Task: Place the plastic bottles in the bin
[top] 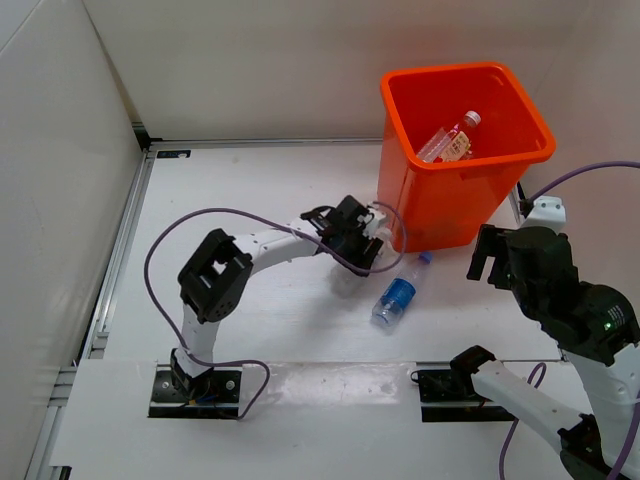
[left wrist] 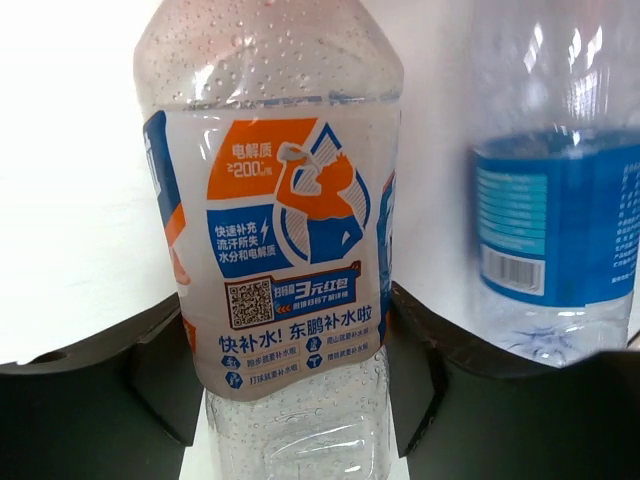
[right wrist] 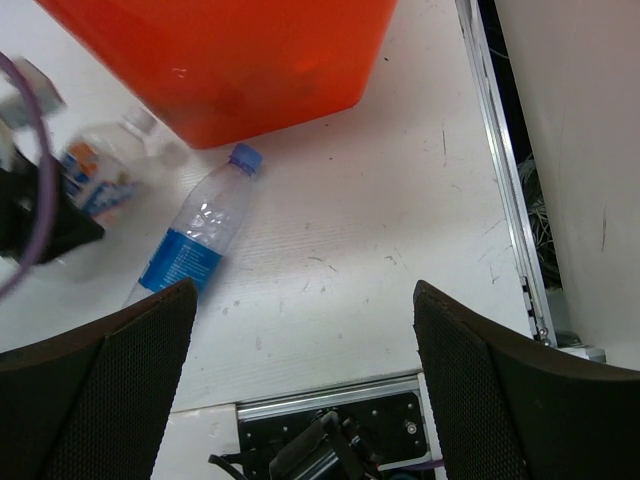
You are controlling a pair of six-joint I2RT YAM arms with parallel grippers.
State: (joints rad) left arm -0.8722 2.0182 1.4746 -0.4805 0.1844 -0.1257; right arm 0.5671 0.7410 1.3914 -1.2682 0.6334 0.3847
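Left gripper point(left wrist: 290, 375) pinches the white-labelled bottle point(left wrist: 280, 260), one pad on each side of its orange-and-blue print, just beside the bin's point(top: 440, 205) near-left wall. Right gripper point(right wrist: 300, 330) hangs spread wide, holding nothing. Blue-labelled bottle point(top: 397, 292) lies on the table point(top: 250, 180) before the bin, cap toward it. One red-labelled bottle point(top: 450, 140) lies inside the bin.
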